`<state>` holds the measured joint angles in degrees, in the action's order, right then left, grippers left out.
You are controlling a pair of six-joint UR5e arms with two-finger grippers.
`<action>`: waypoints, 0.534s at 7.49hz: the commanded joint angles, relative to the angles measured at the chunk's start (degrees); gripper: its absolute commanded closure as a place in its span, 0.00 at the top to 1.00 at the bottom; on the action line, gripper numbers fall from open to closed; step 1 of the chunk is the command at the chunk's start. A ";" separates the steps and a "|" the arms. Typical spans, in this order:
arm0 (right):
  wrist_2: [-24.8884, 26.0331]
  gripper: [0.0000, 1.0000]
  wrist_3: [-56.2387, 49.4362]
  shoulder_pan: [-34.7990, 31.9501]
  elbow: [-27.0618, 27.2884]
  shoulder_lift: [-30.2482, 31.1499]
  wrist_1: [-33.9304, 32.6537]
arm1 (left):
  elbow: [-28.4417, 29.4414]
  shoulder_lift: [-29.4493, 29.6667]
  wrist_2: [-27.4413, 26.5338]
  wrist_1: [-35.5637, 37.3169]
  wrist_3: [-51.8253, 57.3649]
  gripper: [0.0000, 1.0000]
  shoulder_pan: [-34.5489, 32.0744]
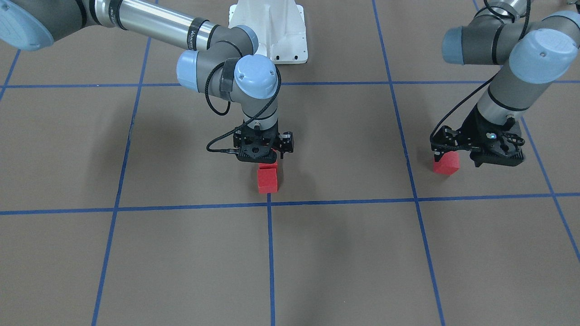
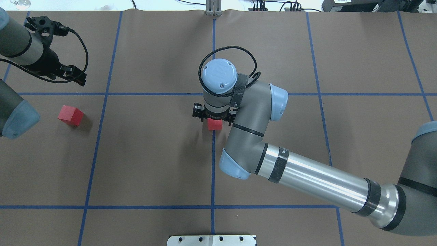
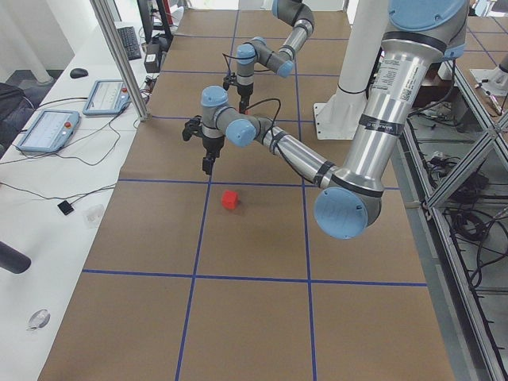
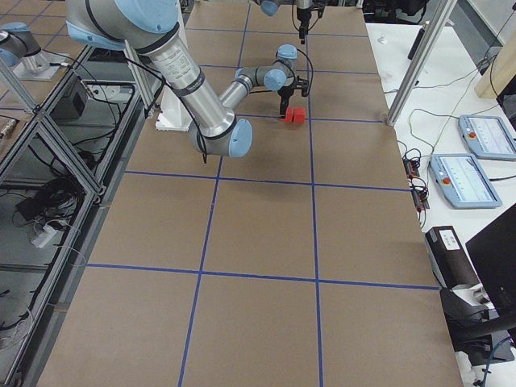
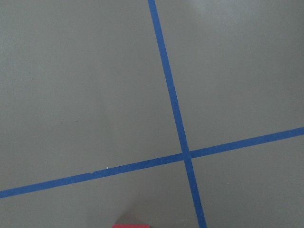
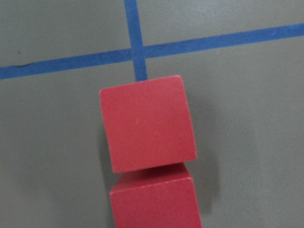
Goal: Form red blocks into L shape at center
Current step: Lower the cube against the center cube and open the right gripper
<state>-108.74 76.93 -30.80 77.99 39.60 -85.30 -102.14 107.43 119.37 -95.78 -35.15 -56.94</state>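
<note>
On our left, the left gripper [image 2: 73, 76] hangs above the paper beyond a lone red block [image 2: 70, 115]; its jaws are wide open. At the center [image 1: 269, 203], two red blocks [image 1: 267, 178] touch in a row beneath the right gripper [image 1: 260, 156], jaws hidden.

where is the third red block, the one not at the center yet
In the overhead view the lone red block sits alone on the far left, in the grid square left of the central one, near the left gripper and well apart from the pair of red blocks.
</note>
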 commanded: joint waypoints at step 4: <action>-8.23 0.99 -7.37 -11.54 9.88 8.97 -0.65 | -2.27 -6.43 -0.02 -2.28 -6.60 1.00 0.16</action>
<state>-115.01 73.56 -39.17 85.34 45.06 -85.94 -103.95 103.16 119.43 -96.36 -41.35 -56.88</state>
